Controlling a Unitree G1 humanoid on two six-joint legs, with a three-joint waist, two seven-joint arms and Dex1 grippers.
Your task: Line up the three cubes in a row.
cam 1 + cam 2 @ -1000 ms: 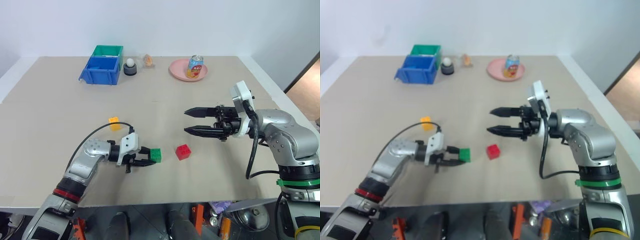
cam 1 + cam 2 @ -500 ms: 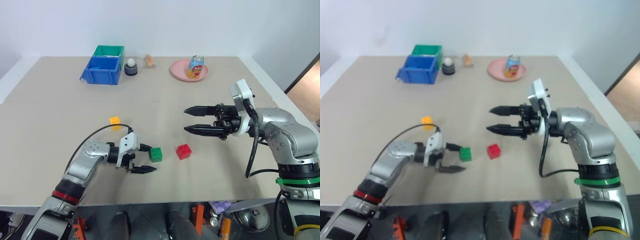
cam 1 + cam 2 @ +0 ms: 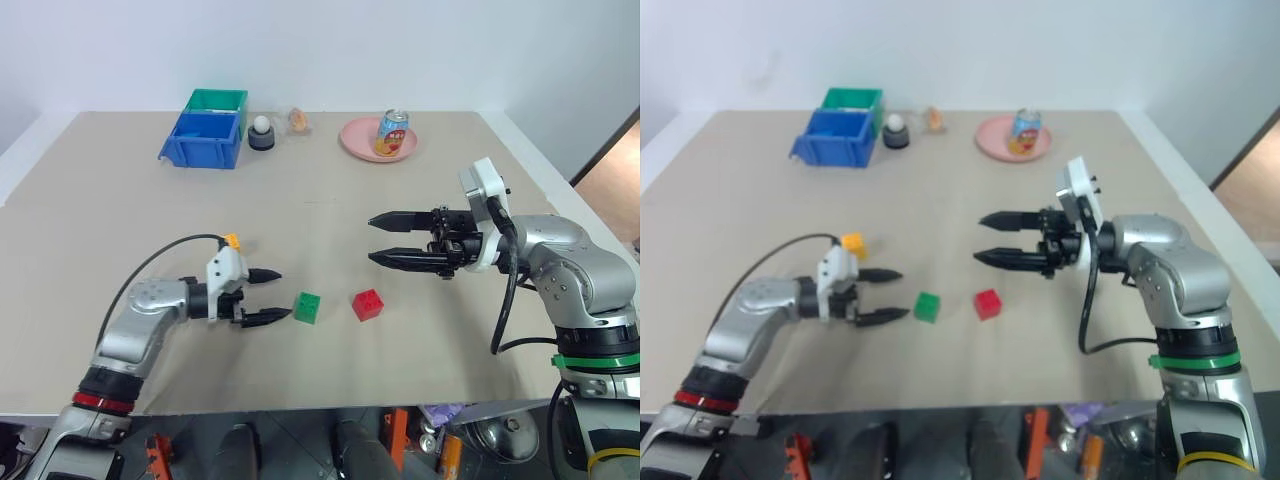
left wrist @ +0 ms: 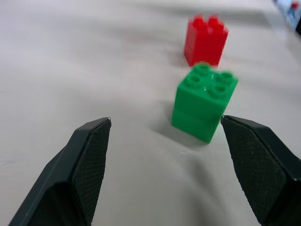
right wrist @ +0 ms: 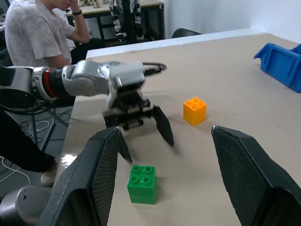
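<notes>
From the head, green (image 3: 308,307) sits just beside red (image 3: 367,303), yellow (image 3: 231,241) apart behind the left gripper (image 3: 270,295), whose jaws gape empty; fetch yellow next. The left wrist shows green free between spread fingers (image 4: 89,162), so lift clear first. The right wrist shows the right gripper (image 5: 164,174) spread, holding nothing.

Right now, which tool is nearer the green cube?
Left. The left tool sits open just beside the green cube, apart from it; the right tool hovers farther off, past the red cube.
</notes>
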